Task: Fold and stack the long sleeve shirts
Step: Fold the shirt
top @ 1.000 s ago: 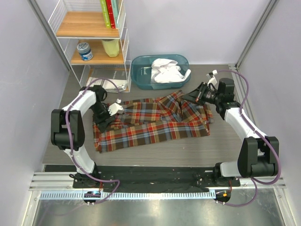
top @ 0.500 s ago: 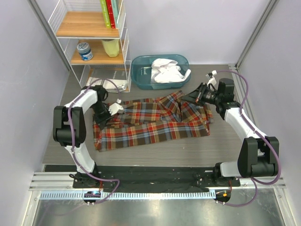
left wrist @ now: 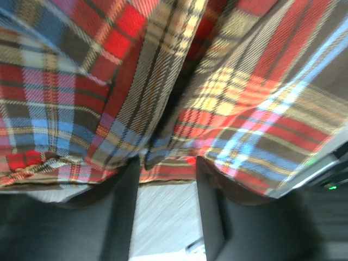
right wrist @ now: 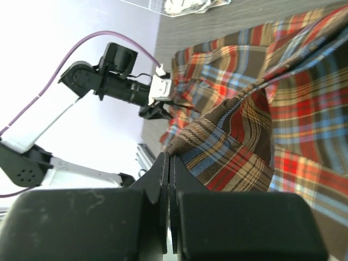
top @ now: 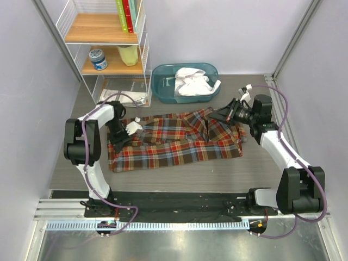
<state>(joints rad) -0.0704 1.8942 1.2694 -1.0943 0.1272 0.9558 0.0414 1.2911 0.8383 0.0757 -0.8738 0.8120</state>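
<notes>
A plaid long sleeve shirt (top: 174, 144) lies spread across the middle of the table. My left gripper (top: 117, 142) is low over its left edge. In the left wrist view its fingers (left wrist: 124, 206) stand apart with bare table between them, and the plaid hem (left wrist: 163, 171) crosses the left gripper (left wrist: 166, 163) at the tips. My right gripper (top: 213, 115) is shut on a raised fold at the shirt's upper right. The right wrist view shows the right gripper (right wrist: 169, 157) pinching that plaid fold (right wrist: 234, 147). A white long sleeve shirt (top: 193, 81) sits crumpled in a tub.
The teal tub (top: 163, 70) stands at the back centre. A wire and wood shelf unit (top: 109, 54) with books, a jar and a tin fills the back left corner. Walls close in both sides. My left arm (right wrist: 125, 87) shows in the right wrist view.
My left gripper came lower at the shirt's left edge and has narrowed partway; its arm drew in slightly. My right gripper has shifted a little left with the fold still pinched.
</notes>
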